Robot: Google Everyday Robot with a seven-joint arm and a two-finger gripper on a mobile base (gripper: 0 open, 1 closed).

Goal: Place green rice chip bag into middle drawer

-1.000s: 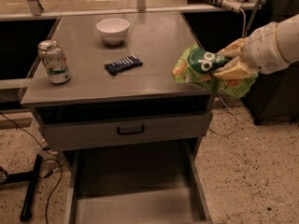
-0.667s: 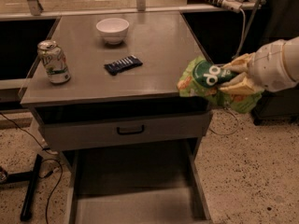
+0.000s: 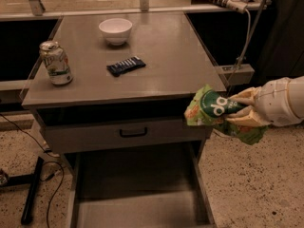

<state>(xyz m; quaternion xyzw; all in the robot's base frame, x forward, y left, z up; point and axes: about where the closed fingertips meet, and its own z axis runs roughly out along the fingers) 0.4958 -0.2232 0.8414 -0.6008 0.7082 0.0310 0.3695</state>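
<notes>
Gripper (image 3: pixel 239 111) beside cabinet (image 3: pixel 156 61), around crinkled green bag (image 3: pixel 208 109)

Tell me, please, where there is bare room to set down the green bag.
The grey metal middle drawer has a bare floor between its side walls. The grey cabinet top is free right of the dark blue packet and white bowl; the silver can crowds its left edge. The gripper, off the right corner, grips the crinkled green bag.

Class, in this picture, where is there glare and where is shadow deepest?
Camera view: dim, warm light; faint sheen on the cabinet top beside the white bowl; deepest shadow in the gap under that top; the middle drawer lies dim; the gripper, right of the cabinet, grips the green rice chip bag.
</notes>
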